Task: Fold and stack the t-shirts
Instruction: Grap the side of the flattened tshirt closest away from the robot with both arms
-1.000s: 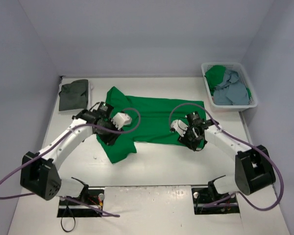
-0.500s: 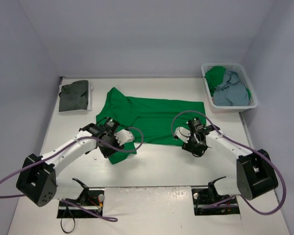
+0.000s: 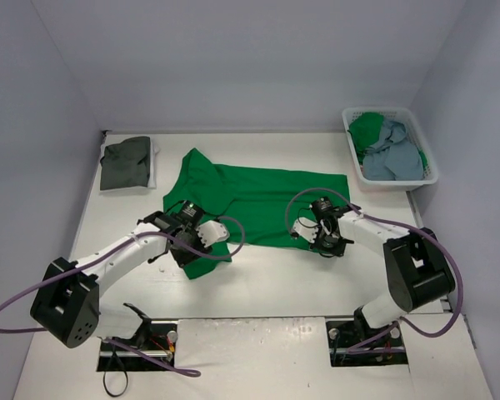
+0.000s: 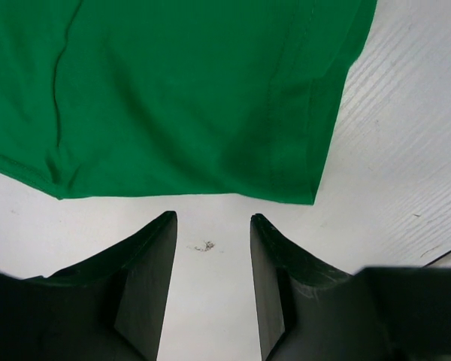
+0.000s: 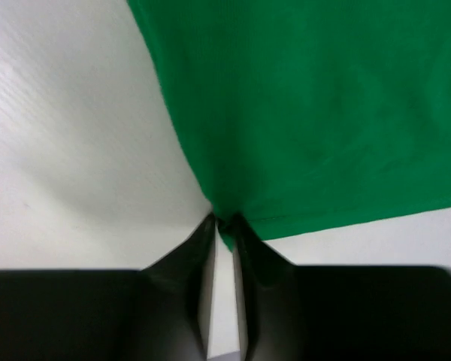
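at the table's (image 3: 267,287) far left corner sits a folded dark grey shirt (image 3: 125,162). the left gripper (image 4: 212,226) has slid off the green shirt (image 3: 258,200) to just short of its near sleeve hem, fingers apart and holding nothing. the shirt lies spread mid-table. the right gripper (image 5: 224,224) has just closed, seemingly pinching the near hem corner, so the fold can start once the left grips too.

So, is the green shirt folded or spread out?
Spread out: the green shirt lies flat across the table, both sleeves out.
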Robot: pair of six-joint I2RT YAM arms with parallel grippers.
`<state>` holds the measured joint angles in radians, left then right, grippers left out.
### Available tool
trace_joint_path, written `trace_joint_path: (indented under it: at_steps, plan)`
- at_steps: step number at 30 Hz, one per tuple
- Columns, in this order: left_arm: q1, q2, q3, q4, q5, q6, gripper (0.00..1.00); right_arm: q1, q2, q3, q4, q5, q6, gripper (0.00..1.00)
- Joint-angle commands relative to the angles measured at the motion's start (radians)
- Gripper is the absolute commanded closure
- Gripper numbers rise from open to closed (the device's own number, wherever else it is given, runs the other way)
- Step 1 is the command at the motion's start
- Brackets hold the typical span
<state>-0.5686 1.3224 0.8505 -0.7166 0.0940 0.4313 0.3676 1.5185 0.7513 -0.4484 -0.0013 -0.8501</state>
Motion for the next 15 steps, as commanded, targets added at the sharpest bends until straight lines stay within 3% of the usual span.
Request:
trace_joint_path:
  at_steps: [1, 6, 7, 8, 12, 13, 15]
  plan:
    - [-0.002, -0.002, 0.010, 0.040, -0.011, 0.014, 0.61, 0.001, 0.048, 0.003, 0.037, -0.052, 0.003, 1.00]
    - [-0.002, -0.002, 0.002, 0.037, 0.056, 0.044, 0.61, -0.001, 0.032, -0.010, 0.036, -0.046, 0.006, 1.00]
    - [-0.002, -0.003, -0.004, 0.034, 0.056, 0.052, 0.60, -0.001, 0.028, -0.012, 0.036, -0.045, 0.006, 1.00]
    - [-0.002, -0.002, -0.004, 0.031, 0.056, 0.073, 0.52, 0.001, 0.026, -0.015, 0.034, -0.043, 0.008, 1.00]
    - [-0.004, 0.017, 0.012, -0.026, 0.105, 0.104, 0.50, 0.001, 0.019, -0.013, 0.033, -0.046, 0.016, 1.00]
    - [-0.004, 0.020, 0.016, -0.035, 0.122, 0.112, 0.34, 0.002, 0.022, -0.010, 0.034, -0.046, 0.020, 1.00]
    - [-0.017, 0.026, 0.016, -0.029, 0.138, 0.113, 0.33, 0.001, 0.026, -0.003, 0.034, -0.049, 0.025, 1.00]
